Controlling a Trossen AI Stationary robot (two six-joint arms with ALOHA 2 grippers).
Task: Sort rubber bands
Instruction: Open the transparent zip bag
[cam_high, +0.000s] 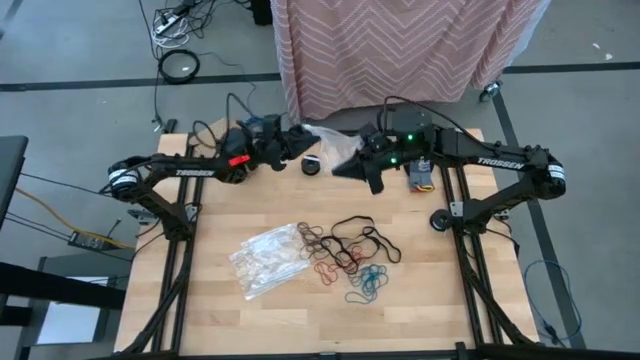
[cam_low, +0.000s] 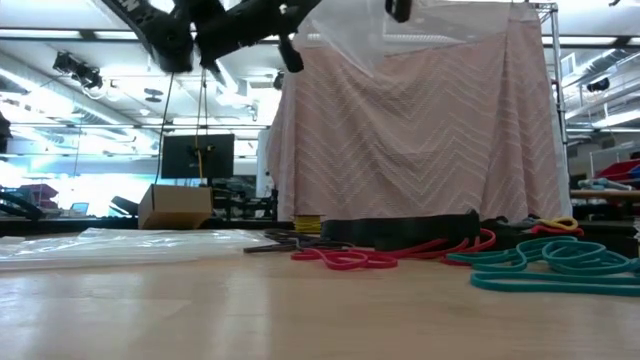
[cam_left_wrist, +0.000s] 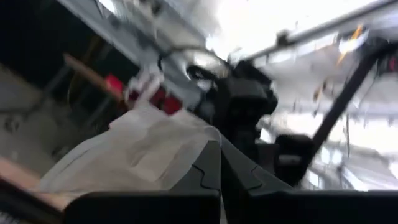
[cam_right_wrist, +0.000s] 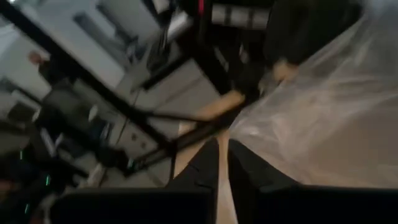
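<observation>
A clear plastic bag (cam_high: 325, 137) hangs in the air over the table's far edge between my two grippers; the low view shows this bag (cam_low: 365, 40) well above the wood. My left gripper (cam_high: 300, 136) is shut on it. Beside the bag, my right gripper (cam_high: 343, 168) has its fingers a narrow gap apart (cam_right_wrist: 222, 149), with only the table showing in the gap. The rubber bands (cam_high: 345, 255), black, brown, red and teal, lie in a loose heap at mid-table. A second clear bag (cam_high: 268, 258) lies flat to their left. My left gripper pinches the clear bag's crumpled edge (cam_left_wrist: 202, 134) between its two shut fingers. The fingers come from the table's left and slant upward. The bag spreads out to one side of the fingertips and hangs clear of the table.
A small black round disc (cam_high: 311, 165) sits on the wood just below the held bag. A pink zigzag cloth (cam_high: 400, 50) hangs behind the table's far edge. The near edge of the table (cam_high: 300, 320) is bare wood.
</observation>
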